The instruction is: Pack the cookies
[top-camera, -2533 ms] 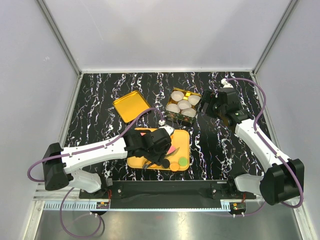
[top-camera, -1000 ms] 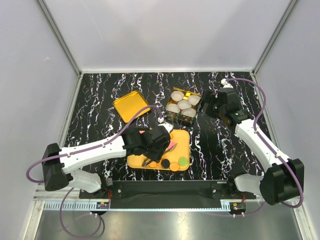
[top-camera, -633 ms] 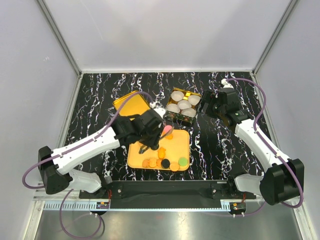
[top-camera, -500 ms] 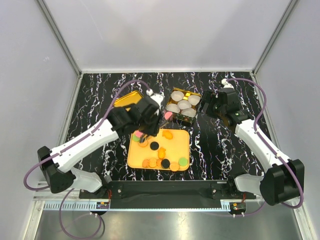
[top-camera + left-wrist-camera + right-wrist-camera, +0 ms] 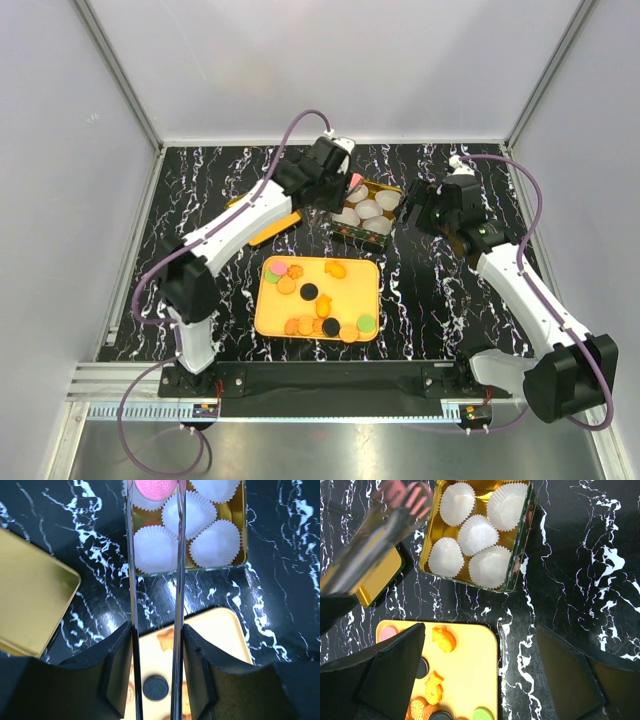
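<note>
One pink cookie (image 5: pixel 155 487) sits pinched edge-to-edge in our left claw (image 5: pixel 354 181) over the edge of the tin (image 5: pixel 520 565) of paper cups (image 5: pixel 478 534), the other cookies (image 5: pixel 310 292) lie on the tray (image 5: pixel 480 680), our right claw (image 5: pixel 418 212) gapes empty, and we judge cookies light, stiff, brittle, best gripped gently by the rim.

White shells on the left arm (image 5: pixel 238 222) and right arm (image 5: pixel 520 285), black joints and bases. A purple cable (image 5: pixel 298 113) loops along each, and the left's fingers (image 5: pixel 179 580) gleam steel-bright

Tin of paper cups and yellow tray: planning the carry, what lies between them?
Only bare table separates tin from tray, clearest in the right wrist view.
</note>
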`<move>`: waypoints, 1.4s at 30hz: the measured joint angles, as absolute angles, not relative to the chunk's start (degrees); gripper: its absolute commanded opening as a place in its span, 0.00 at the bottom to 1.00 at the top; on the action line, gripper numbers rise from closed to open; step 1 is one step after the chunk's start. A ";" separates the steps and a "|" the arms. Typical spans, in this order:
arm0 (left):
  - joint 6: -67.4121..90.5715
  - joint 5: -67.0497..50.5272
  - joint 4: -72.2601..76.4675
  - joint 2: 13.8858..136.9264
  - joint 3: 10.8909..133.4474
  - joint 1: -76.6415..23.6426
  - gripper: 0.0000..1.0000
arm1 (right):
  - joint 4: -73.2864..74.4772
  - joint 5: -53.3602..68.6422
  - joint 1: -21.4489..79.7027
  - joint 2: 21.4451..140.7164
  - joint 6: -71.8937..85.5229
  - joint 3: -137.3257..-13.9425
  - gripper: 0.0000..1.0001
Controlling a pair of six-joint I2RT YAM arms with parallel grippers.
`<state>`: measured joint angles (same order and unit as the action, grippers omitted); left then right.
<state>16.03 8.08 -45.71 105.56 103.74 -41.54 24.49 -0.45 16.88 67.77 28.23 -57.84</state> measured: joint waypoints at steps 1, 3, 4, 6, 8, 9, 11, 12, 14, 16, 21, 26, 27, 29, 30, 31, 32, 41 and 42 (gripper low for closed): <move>15.79 7.94 -45.52 107.42 104.73 -41.45 0.45 | 24.75 -0.51 16.88 67.55 28.23 -57.98 1.00; 15.35 7.81 -45.43 110.30 106.37 -41.28 0.45 | 25.21 -0.56 16.88 67.26 28.23 -58.08 1.00; 15.20 7.68 -45.34 111.53 107.07 -41.23 0.45 | 25.34 -0.56 16.88 67.22 28.21 -58.08 1.00; 14.98 7.46 -45.32 113.16 108.03 -41.08 0.45 | 25.58 -0.56 16.88 67.16 28.21 -58.08 1.00; 14.79 7.25 -45.34 114.41 108.88 -40.82 0.45 | 25.82 -0.58 16.88 67.11 28.18 -58.08 1.00; 14.76 7.22 -45.34 115.02 109.40 -40.69 0.45 | 25.93 -0.58 16.88 67.07 28.18 -58.08 1.00; 14.74 7.18 -45.30 116.14 110.63 -40.47 0.45 | 26.15 -0.60 16.88 67.00 28.14 -58.08 1.00; 14.72 7.16 -45.25 116.57 111.07 -40.36 0.45 | 26.20 -0.60 16.88 66.94 28.12 -58.08 1.00; 14.70 7.18 -45.23 117.30 111.53 -40.25 0.45 | 26.24 -0.60 16.88 66.92 28.08 -58.08 1.00; 14.57 7.20 -45.30 117.75 111.55 -40.12 0.45 | 26.28 -0.58 16.88 66.92 28.05 -58.08 1.00; 14.35 7.25 -45.34 118.76 111.70 -39.97 0.47 | 26.26 -0.58 16.88 66.92 28.05 -58.08 1.00; 14.06 7.27 -45.32 119.33 111.79 -39.92 0.48 | 26.26 -0.58 16.88 66.92 28.05 -58.06 1.00; 13.98 7.27 -45.32 119.42 111.87 -39.88 0.48 | 26.26 -0.58 16.88 66.92 28.03 -58.06 1.00; 13.93 7.29 -45.32 119.66 112.16 -39.86 0.48 | 26.24 -0.58 16.88 66.89 28.05 -58.06 1.00; 13.91 7.31 -45.30 119.77 112.27 -39.83 0.48 | 26.24 -0.58 16.88 66.89 28.03 -58.06 1.00; 13.89 7.31 -45.36 119.87 112.49 -39.81 0.48 | 26.24 -0.58 16.88 66.89 28.03 -58.06 1.00; 13.85 7.33 -45.32 119.94 112.55 -39.79 0.48 | 26.24 -0.58 16.88 66.89 28.03 -58.06 1.00; 13.34 6.94 -45.58 118.83 112.86 -39.77 0.48 | 26.22 -0.58 16.88 66.89 28.01 -58.06 1.00; 13.37 6.72 -45.80 118.08 112.81 -39.77 0.48 | 26.22 -0.56 16.88 66.89 28.01 -58.06 1.00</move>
